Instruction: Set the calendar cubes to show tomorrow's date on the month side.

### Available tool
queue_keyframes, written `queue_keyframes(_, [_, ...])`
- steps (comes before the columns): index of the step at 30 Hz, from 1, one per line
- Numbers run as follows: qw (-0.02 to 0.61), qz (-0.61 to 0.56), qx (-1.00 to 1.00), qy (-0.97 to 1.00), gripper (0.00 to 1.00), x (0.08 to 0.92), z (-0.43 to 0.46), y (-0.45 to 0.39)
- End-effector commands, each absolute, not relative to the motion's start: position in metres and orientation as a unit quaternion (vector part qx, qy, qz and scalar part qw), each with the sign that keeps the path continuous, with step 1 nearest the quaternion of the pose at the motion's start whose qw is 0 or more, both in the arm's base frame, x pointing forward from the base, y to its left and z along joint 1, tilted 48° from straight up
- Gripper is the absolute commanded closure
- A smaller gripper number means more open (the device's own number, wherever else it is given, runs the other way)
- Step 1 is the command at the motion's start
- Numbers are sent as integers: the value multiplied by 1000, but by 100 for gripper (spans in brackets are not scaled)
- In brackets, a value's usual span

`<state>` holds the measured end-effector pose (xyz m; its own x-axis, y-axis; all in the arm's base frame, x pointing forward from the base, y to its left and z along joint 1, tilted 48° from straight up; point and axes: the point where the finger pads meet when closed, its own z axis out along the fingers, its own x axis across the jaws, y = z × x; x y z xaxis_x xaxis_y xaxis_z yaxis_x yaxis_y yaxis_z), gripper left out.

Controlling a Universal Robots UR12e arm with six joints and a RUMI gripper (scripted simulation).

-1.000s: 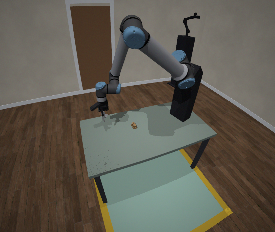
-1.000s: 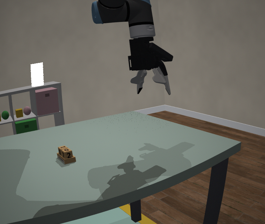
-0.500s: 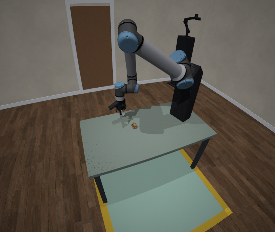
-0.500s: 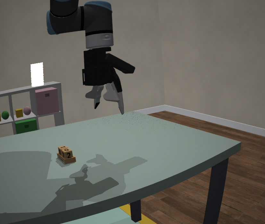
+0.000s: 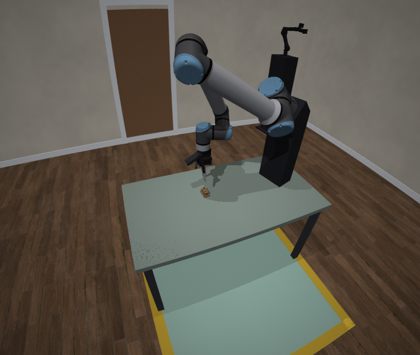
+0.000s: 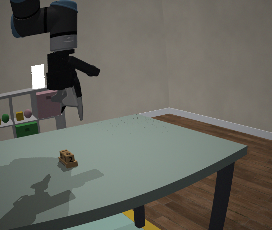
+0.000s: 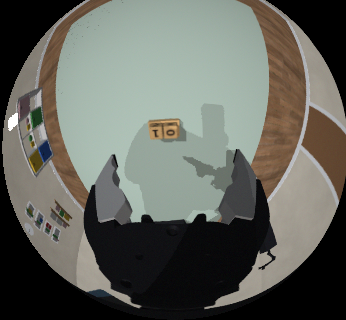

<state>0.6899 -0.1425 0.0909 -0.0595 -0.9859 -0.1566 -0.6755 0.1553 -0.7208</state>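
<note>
Below me, two wooden date cubes (image 7: pixel 164 132) sit flat in their tray (image 6: pixel 68 164) mid-table (image 5: pixel 240 217), tops reading 1 and 0. I hover above, fingers spread fully, gripping nothing. Approach step: next, descend squarely over one cube.

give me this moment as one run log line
gripper: open, empty | position: above table, short of calendar | cubes: both in tray | contact: none
</note>
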Motion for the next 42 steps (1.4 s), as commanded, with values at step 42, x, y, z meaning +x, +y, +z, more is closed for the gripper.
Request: queue_keyframes(42, [356,-194,-510,759,0,676,74,-130])
